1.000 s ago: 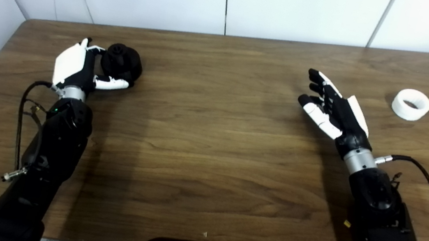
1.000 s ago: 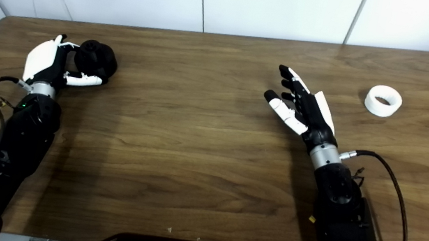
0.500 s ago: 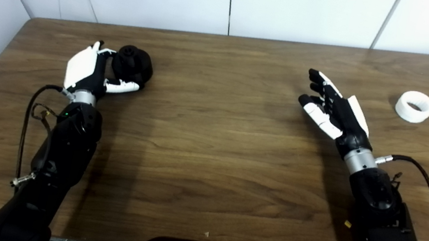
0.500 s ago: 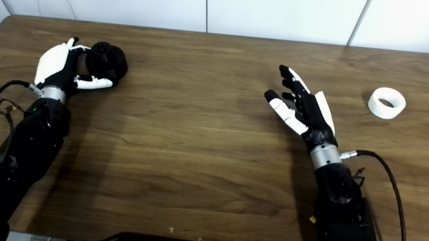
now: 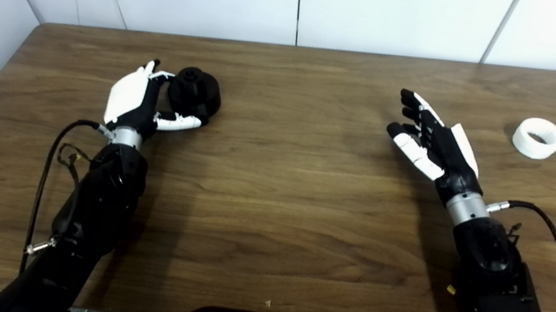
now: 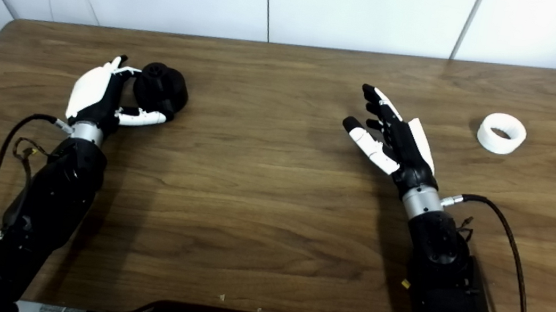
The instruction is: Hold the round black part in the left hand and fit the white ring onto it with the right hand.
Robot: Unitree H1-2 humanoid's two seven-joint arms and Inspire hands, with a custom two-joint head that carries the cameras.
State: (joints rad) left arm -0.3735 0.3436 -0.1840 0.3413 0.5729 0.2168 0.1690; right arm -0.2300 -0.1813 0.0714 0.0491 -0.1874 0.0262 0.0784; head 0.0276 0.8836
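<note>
Rightward across the counter point(image 5: 274, 187) goes the left hand point(image 5: 138, 97), clamped on the black part point(image 5: 194, 95) — so the grasp looks secure. Right hand point(image 5: 433, 141) waits with fingers spread, empty; the ring point(image 5: 537, 137) lies well to its right — untouched.

Even overhead light, soft arm shadows, slightly blurry.
</note>
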